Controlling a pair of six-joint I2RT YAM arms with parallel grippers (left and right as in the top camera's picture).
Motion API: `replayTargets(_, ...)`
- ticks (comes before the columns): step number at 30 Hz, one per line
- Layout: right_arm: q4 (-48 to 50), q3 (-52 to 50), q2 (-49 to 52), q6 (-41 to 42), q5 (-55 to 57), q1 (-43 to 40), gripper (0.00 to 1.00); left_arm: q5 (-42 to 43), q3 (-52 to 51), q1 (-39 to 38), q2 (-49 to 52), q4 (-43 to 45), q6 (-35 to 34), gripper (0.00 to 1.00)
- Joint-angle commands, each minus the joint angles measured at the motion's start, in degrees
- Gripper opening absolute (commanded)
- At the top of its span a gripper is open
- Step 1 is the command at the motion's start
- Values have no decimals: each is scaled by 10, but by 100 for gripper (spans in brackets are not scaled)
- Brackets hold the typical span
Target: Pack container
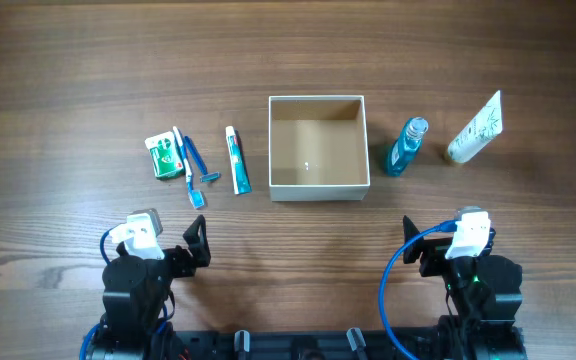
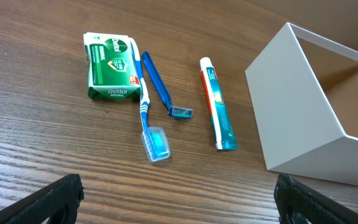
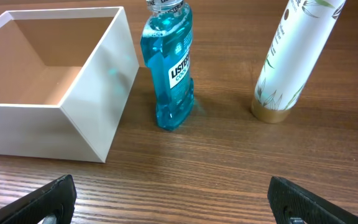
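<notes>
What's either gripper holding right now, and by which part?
Nothing is held. The left gripper and the right gripper are both open and empty, short of the container.

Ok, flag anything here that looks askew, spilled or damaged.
Nothing spilled or damaged. The only untidy bit: the toothbrush lies alongside the green soap box. The container sits upright, empty.

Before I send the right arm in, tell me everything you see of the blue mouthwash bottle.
The mouthwash bottle is clear plastic full of blue liquid, with a white Listerine label and a ribbed pale cap. It stands upright on the wooden table, just right of the container, a narrow gap between them; the white tube stands farther right. Only the table touches it.
</notes>
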Motion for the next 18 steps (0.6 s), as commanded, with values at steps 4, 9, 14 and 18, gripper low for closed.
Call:
replayTargets(4, 0, -2, -7, -6, -5, 1, 100, 11, -8, 5, -4, 0, 12, 100)
replayTargets(9, 0, -2, -7, -7, 2, 1, 100, 11, -8, 5, -4, 0, 12, 100)
replayTargets(14, 88, -2, -7, 147, -73, 1, 100, 11, -8, 5, -4, 0, 12, 100)
replayTargets(18, 147, 10, -5, 211, -183, 1, 100, 11, -8, 5, -4, 0, 12, 100)
